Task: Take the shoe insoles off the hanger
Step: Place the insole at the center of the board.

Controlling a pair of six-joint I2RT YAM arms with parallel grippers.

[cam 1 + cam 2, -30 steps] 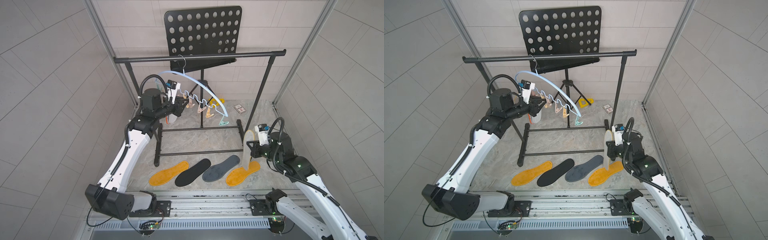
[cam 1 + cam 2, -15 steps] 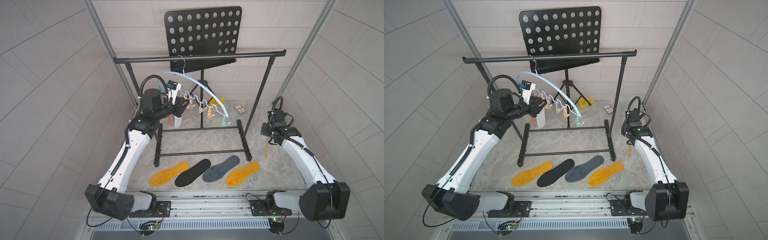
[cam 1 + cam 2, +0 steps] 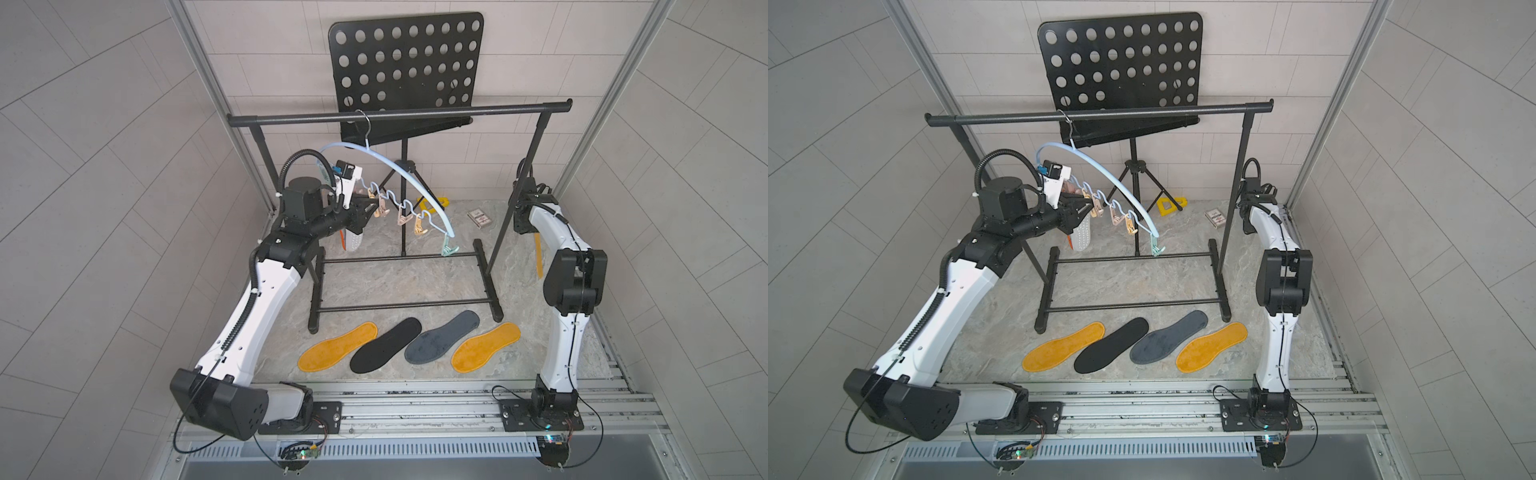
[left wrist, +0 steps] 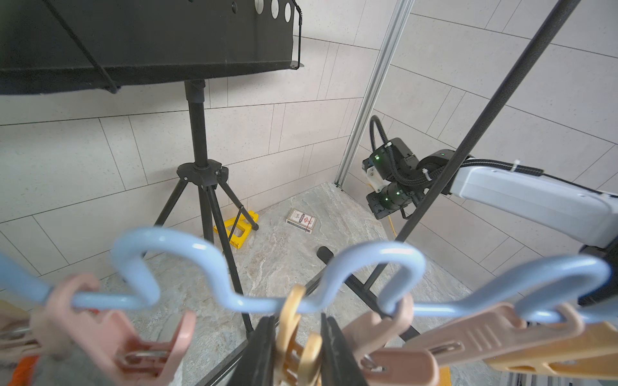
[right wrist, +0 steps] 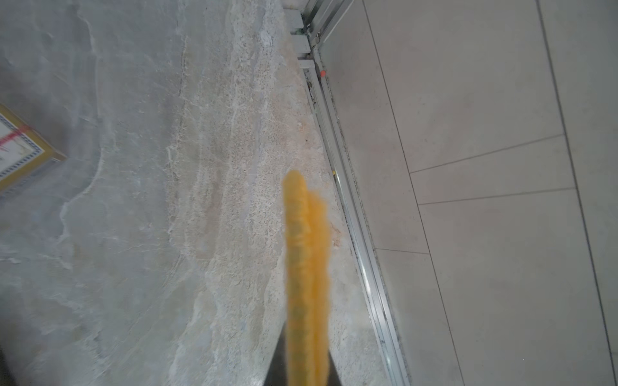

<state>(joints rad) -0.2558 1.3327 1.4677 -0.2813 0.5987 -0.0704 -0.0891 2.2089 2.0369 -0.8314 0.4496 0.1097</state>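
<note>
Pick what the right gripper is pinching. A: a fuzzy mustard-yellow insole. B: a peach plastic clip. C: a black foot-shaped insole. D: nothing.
A: in the right wrist view the right gripper is shut on a fuzzy mustard-yellow insole, which hangs edge-on over the marbled table.

Robot lab test cell, not a home: left arm (image 3: pixel 266 299) + right arm (image 3: pixel 561 332) bolted to alu rail (image 3: pixel 415 405), bare circuit boards (image 3: pixel 299 455) in front. Tile-look panels (image 3: pixel 104 166) on alu posts (image 3: pixel 199 58) box in a stone-look surface (image 3: pixel 395 282). Props: music stand (image 3: pixel 407 62), garment rack (image 3: pixel 399 114).
</note>
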